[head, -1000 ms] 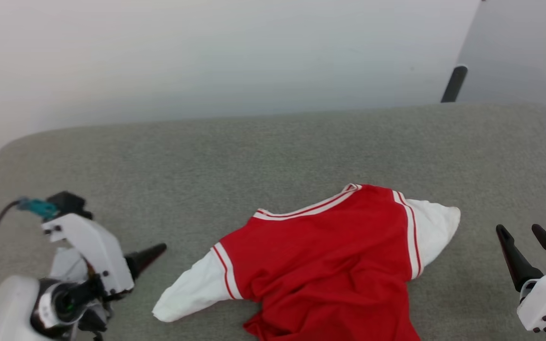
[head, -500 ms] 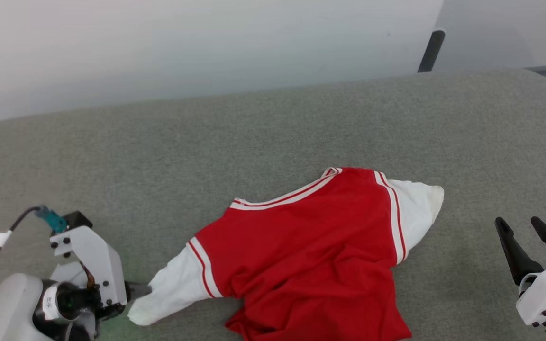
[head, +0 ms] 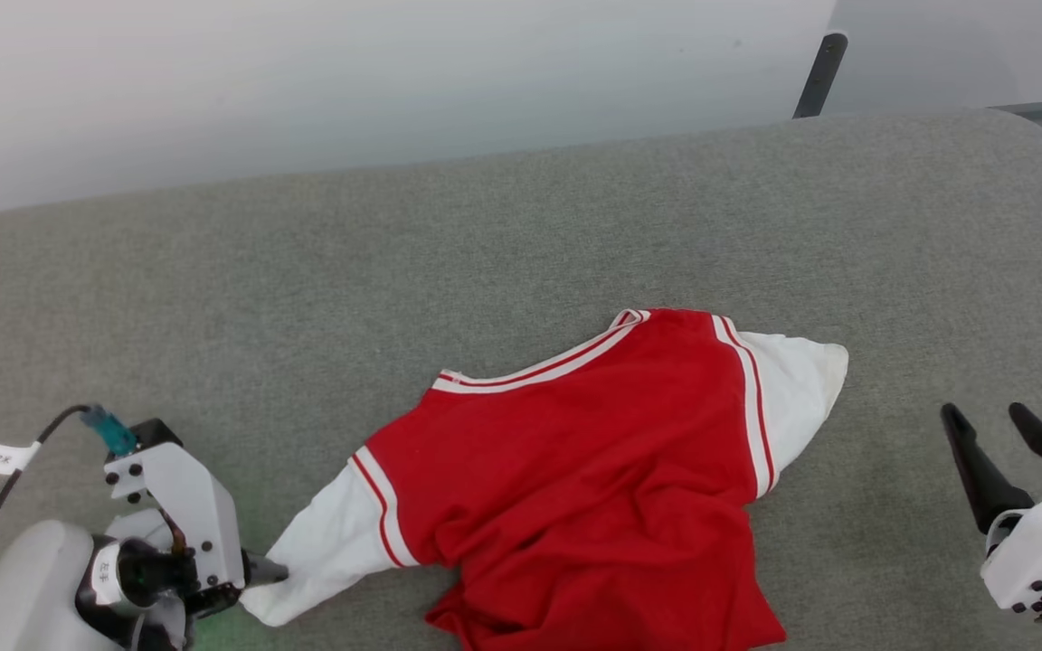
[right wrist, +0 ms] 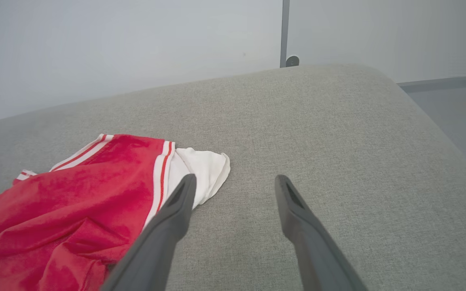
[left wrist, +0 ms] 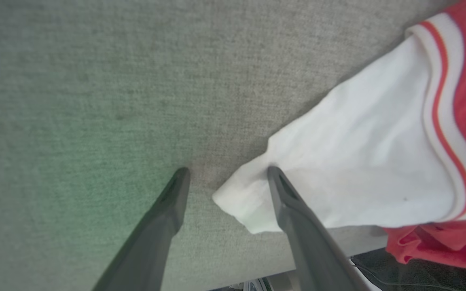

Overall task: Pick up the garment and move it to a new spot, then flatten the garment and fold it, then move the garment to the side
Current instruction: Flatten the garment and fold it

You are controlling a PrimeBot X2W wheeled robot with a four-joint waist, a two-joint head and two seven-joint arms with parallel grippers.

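The garment [head: 575,479] lies rumpled, back side up, on the grey cushion [head: 485,253], collar away from you and hem toward the near edge.

**Gripper state**
- Left gripper [left wrist: 228,171]: fingers spread wide, holding nothing. They straddle the cuff of the garment's left sleeve [left wrist: 358,161]. One finger lies over the white cloth and the other stands on bare cushion just beside the cuff.
- Right gripper [head: 984,414]: fingers spread wide, holding nothing, clear of the garment on its right-sleeve side.

**Hazards from this position**
1. Shallow bite. Only the cuff corner sits between the left fingers. If you close here, you will probably catch a thin fold that slips out under the garment's weight.
2. Cushion pinch. The outer finger appears to rest on the cushion. Closing may nip the cover together with the cuff.
3. One-point lift. Raising the garment by the left sleeve alone would likely leave the body hanging bunched, which makes flattening harder.
4. Edge loss. The hem appears to lie at the cushion's near edge. A drag toward you could pull the garment off.
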